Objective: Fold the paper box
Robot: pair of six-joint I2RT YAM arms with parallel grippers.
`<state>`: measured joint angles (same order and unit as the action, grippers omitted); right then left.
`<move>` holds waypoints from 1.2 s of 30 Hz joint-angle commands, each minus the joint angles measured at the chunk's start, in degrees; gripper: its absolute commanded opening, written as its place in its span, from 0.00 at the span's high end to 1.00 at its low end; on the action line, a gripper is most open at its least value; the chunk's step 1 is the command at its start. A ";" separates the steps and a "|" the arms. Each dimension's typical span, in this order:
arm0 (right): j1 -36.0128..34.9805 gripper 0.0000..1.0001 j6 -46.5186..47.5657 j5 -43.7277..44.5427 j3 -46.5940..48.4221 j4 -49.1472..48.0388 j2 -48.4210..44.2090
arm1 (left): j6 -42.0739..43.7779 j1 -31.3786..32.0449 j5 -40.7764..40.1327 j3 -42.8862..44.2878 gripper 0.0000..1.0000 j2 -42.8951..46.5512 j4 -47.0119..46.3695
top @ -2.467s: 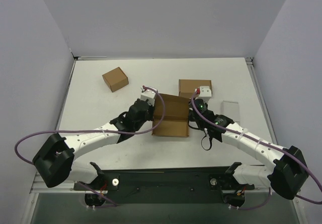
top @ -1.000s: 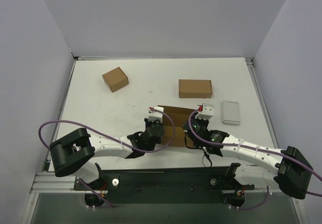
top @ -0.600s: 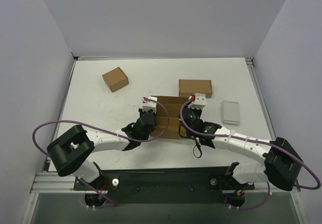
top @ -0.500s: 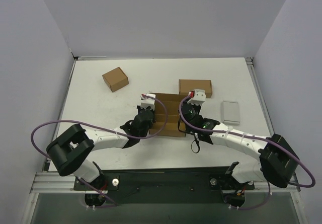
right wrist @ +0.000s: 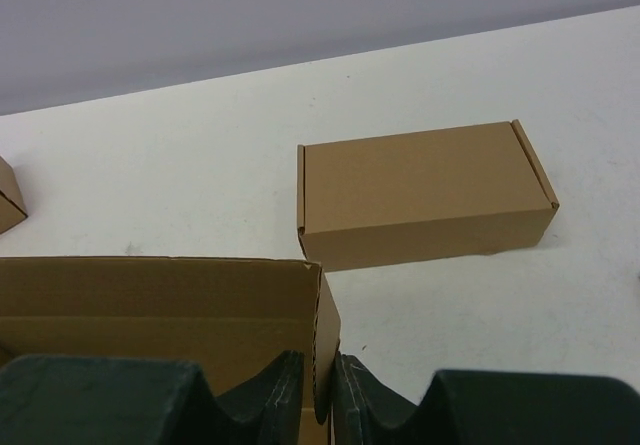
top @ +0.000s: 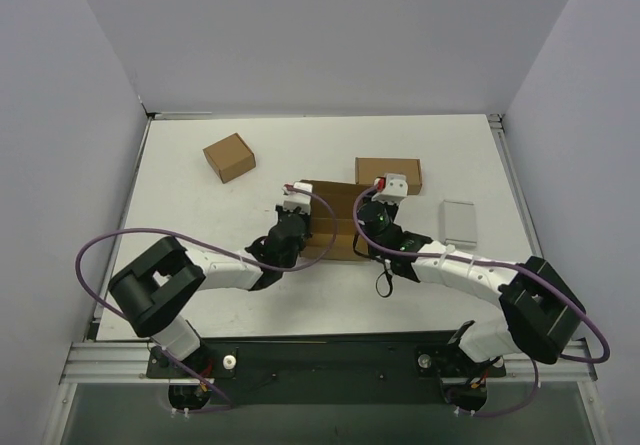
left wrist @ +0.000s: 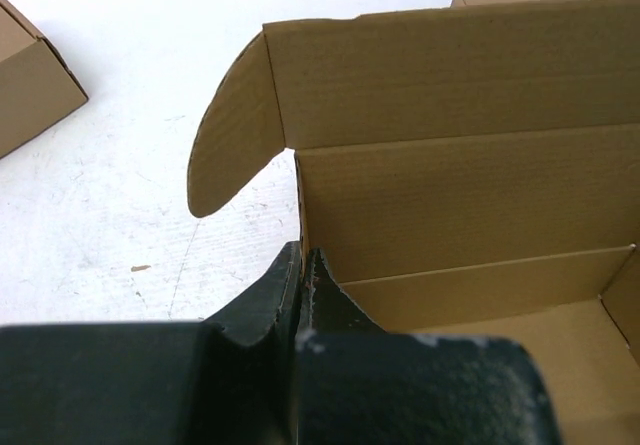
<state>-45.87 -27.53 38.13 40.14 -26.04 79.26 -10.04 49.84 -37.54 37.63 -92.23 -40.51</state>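
The paper box [top: 335, 208] stands open-topped mid-table between both arms, its brown back panel upright. In the left wrist view the paper box [left wrist: 450, 195] shows a rounded side flap splayed outward. My left gripper [top: 301, 223] [left wrist: 303, 267] is shut on the top edge of its left wall. My right gripper [top: 362, 221] [right wrist: 318, 390] straddles the right wall of the paper box [right wrist: 150, 305]. Its fingers [right wrist: 285, 390] stand slightly apart, with thin gaps on both sides of the cardboard.
A closed oblong brown box [top: 388, 175] [right wrist: 425, 190] lies just behind the right gripper. A squarish brown carton [top: 229, 157] [left wrist: 30, 85] sits at the back left. A flat grey case [top: 460, 222] lies to the right. The white table [top: 200, 225] is walled on three sides.
Both arms have carried the paper box away from the near edge toward the middle of the table. The right gripper's jaws have loosened a little on the wall.
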 commanded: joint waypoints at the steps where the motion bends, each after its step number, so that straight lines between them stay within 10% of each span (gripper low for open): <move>1: -2.47 0.79 -4.46 -1.13 -3.13 -2.88 -2.01 | -1.29 2.89 0.37 -1.41 1.00 -0.68 -5.19; 14: -7.74 0.68 -11.40 2.74 -6.30 5.82 -7.71 | -3.14 8.69 -7.28 -5.90 1.00 -0.23 -6.42; 24: -9.59 0.38 -15.54 0.72 -9.90 16.53 -18.00 | 3.27 13.60 -14.14 -14.59 1.00 -1.38 -24.67; 36: -8.11 0.26 -8.61 -4.63 -4.65 30.95 -27.94 | 13.12 17.74 -14.32 -19.34 1.00 -5.07 -41.67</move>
<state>-55.16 -40.91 35.92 30.50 -1.26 52.84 -0.10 66.81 -52.80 19.35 -96.44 -76.86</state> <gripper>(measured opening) 0.731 0.033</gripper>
